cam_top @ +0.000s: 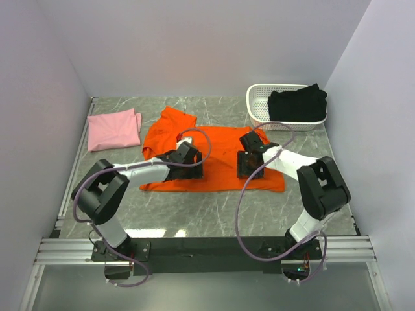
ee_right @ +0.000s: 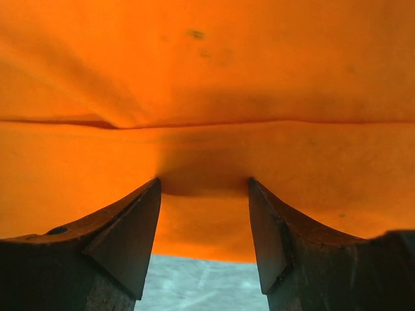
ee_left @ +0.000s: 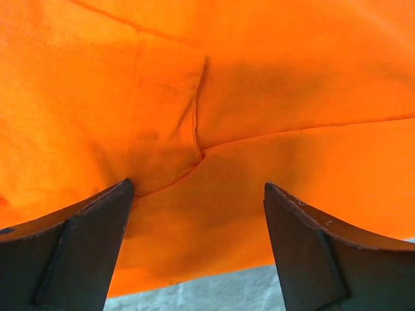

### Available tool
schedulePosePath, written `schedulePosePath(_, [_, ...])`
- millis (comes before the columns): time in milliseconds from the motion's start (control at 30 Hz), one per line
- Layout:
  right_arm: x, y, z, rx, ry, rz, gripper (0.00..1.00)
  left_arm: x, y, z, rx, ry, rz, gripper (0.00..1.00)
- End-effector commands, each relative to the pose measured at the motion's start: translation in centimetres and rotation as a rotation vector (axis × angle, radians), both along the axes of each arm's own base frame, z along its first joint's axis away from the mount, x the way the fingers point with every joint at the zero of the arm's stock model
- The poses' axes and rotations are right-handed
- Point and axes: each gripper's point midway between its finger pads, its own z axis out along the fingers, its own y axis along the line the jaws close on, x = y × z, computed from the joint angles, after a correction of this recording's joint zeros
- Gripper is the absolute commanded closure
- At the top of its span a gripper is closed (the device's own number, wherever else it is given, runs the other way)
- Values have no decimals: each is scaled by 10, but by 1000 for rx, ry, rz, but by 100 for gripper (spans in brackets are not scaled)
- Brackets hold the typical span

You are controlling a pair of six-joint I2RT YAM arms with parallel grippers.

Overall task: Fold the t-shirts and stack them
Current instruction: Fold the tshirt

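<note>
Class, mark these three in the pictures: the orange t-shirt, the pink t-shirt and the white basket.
orange t-shirt (cam_top: pixel 220 148), top view, middle of the spread cloth.
pink t-shirt (cam_top: pixel 114 129), top view, centre of the folded cloth.
white basket (cam_top: pixel 257 103), top view, its bare left end.

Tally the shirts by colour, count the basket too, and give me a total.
Orange t-shirt: 1
Pink t-shirt: 1
Black t-shirt: 1
White slotted basket: 1
Total: 4
</note>
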Motion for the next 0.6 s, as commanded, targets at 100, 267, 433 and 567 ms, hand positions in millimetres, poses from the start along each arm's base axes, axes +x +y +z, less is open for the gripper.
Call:
schedulePosePath(100, [-39, 10, -37, -8, 94, -11, 37, -37, 29, -17, 13, 58, 42, 11])
schedulePosePath(267, [-84, 8, -54, -46, 169, -10, 37, -58, 40, -19, -10, 72, 58, 10])
schedulePosePath(433, [-116, 5, -55, -48, 204, -15, 37, -75, 44, -16, -36, 81, 51, 9])
schedulePosePath(567, [-132, 7, -49, -45, 211, -19, 36, -86, 43, -16, -55, 92, 49, 9])
